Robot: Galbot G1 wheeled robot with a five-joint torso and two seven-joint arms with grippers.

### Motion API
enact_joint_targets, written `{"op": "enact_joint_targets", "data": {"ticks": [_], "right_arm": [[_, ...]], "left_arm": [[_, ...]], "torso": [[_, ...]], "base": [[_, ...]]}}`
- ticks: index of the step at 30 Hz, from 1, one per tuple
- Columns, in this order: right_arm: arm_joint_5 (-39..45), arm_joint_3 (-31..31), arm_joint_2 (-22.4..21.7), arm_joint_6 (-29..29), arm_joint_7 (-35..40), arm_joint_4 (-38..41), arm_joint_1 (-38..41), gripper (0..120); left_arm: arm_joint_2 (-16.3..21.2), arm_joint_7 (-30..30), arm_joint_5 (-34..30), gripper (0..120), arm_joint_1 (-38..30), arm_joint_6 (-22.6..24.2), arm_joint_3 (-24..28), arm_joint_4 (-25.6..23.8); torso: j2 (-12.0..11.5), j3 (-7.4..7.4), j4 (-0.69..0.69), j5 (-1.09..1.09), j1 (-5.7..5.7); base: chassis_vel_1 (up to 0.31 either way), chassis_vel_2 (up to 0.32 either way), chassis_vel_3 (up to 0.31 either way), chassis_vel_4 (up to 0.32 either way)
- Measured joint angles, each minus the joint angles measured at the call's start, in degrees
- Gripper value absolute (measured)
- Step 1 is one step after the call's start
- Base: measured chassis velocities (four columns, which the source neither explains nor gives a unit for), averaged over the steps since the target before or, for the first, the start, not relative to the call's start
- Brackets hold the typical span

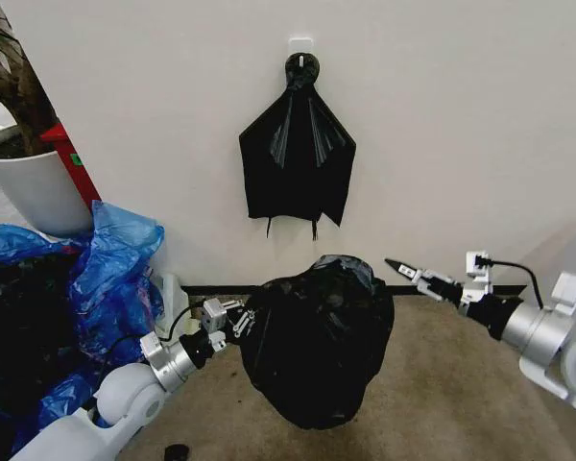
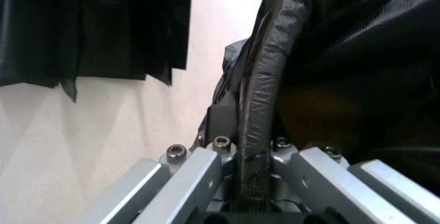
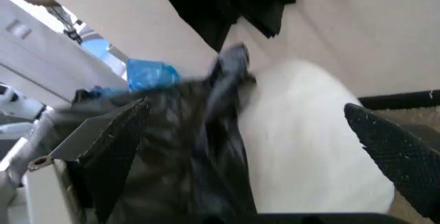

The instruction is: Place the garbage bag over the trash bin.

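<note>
Garbage bag (image 1: 319,341): glossy black plastic, draped as a domed mass over the middle of the scene, above the brown carpet (image 1: 451,384) and before the white wall (image 1: 442,115).

Trash bin (image 3: 302,147): cream-white, seen in the right wrist view with the black film lying against one side of it.

Left pincer (image 1: 238,320): at the bag's left edge, clamped on a rolled fold of the garbage bag (image 2: 265,90); the left wrist view shows the film pinched between the metal fingers (image 2: 199,177).

Right pincer (image 1: 399,265): apart from the bag, near its upper right, fingers spread in the right wrist view, holding nothing.

Black plastic bundle (image 1: 298,154): fan-shaped, hung on a wall hook.

Blue plastic bags (image 1: 110,269): heaped at left.

White plant pot (image 1: 34,182): far left.
</note>
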Motion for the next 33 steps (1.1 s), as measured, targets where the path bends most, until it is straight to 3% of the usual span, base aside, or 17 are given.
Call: {"op": "enact_joint_targets", "data": {"ticks": [11,23,33], "right_arm": [[-10.7,-3.4,1.7,-0.9,1.4,-2.3,-0.5,100],[-13.6,-2.5,1.5,0.3,-0.2,-9.1,-0.1,100],[-13.6,-0.6,2.3,1.8,-0.5,-8.3,-0.5,100]], "left_arm": [[0.2,-0.2,-4.6,0,0.0,2.0,-0.6,-2.0],[1.1,-0.1,-13.7,0,0.9,6.1,-2.9,-3.7],[1.0,-3.5,-15.3,0,1.0,8.1,-3.3,-3.1]], "torso": [[0.0,0.00,0.00,0.00,0.00],[0.0,0.00,0.00,0.00,0.00],[0.0,0.00,0.00,-0.01,0.00]], "base": [[0.000,0.000,0.000,0.000],[0.000,0.000,0.000,0.000],[0.000,0.000,0.000,0.000]]}}
